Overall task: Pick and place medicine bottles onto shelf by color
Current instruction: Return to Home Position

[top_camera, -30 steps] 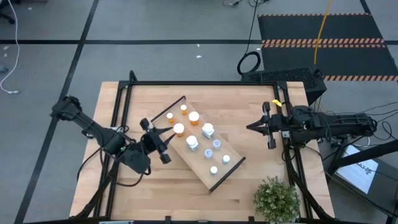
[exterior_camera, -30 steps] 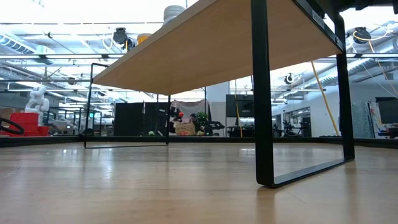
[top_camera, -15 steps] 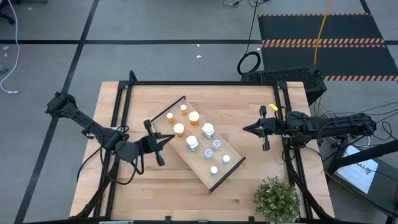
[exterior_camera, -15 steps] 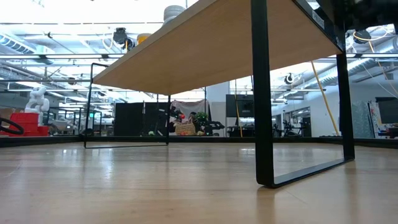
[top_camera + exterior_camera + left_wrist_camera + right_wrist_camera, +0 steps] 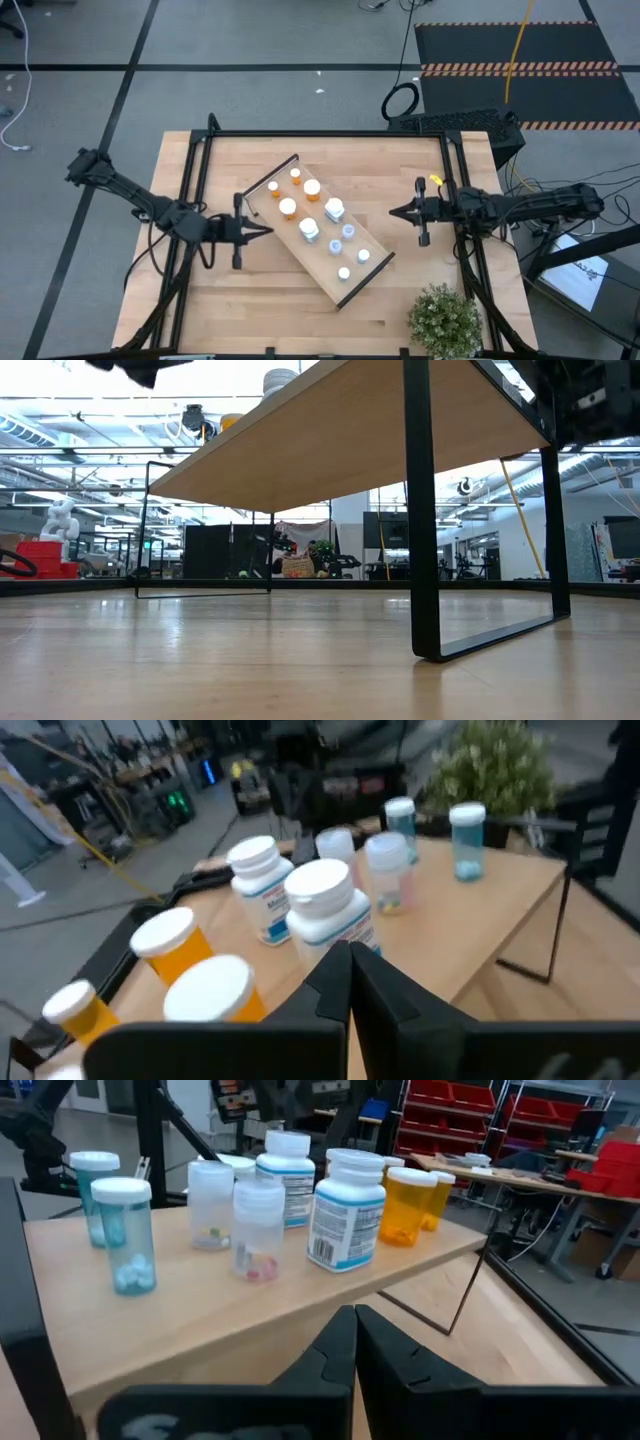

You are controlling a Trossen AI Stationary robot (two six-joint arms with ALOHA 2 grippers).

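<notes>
A: Where are the medicine bottles [image 5: 309, 229]?

B: All standing on the shelf [image 5: 322, 264] — orange ones at one end, pale blue and clear ones toward the other, so the colour sort looks finished.

A: And the arms?

B: The left gripper [image 5: 262, 230] hangs just off one long side of the shelf and the right gripper [image 5: 393, 212] off the opposite side — fingers pressed together, holding nothing. That suits a return to rest.
</notes>
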